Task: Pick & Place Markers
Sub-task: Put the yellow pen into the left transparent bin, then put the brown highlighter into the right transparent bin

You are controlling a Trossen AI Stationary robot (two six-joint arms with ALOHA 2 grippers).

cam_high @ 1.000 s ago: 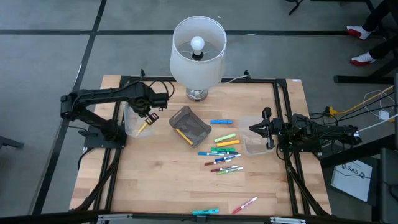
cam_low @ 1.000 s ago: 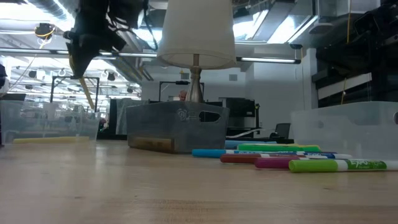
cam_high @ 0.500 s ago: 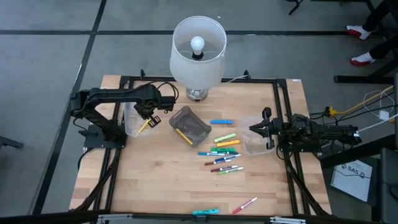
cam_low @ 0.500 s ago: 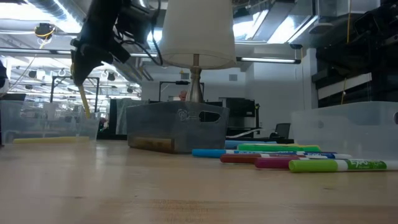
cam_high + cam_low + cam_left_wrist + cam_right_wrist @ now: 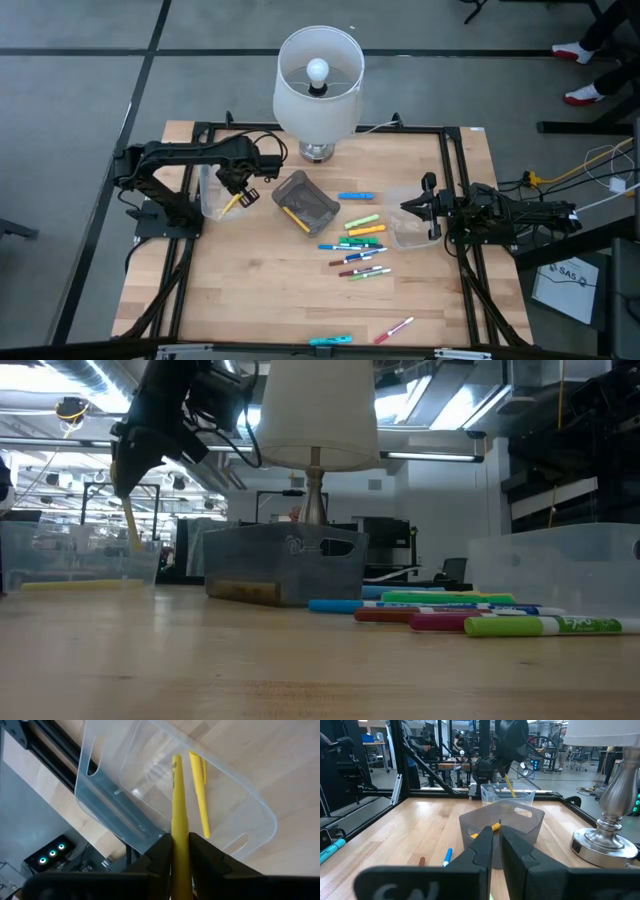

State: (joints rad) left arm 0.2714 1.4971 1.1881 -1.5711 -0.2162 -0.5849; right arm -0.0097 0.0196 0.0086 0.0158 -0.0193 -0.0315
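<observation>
The left tool (image 5: 238, 189) is held above a clear plastic bin (image 5: 214, 196) at the left side of the desk (image 5: 260, 300), and a yellow marker (image 5: 178, 815) is pinched between its 2 fingers (image 5: 160, 852), pointing down into the bin. In the left wrist view a second yellow marker (image 5: 199, 795) is seen lying on the bin's floor, just beside the held one. In the low view the held marker (image 5: 130, 525) hangs tilted, its lower end a little below the level of the bin's rim. Beside the bin, nearer the middle of the desk, a grey bin (image 5: 305, 201) is set at an angle under a white lamp (image 5: 318, 80), with a yellowish marker (image 5: 294, 215) lying inside it. To the right of the grey bin a loose cluster of markers (image 5: 358, 245) in blue, green, yellow and pink lies on the wood, and 2 more (image 5: 365, 335) lie apart near the front edge. The right tool (image 5: 428, 208) is parked at the right side of the desk beside a second clear bin (image 5: 408, 231); its fingers (image 5: 481, 851) are seen nearly together, with nothing between them.
</observation>
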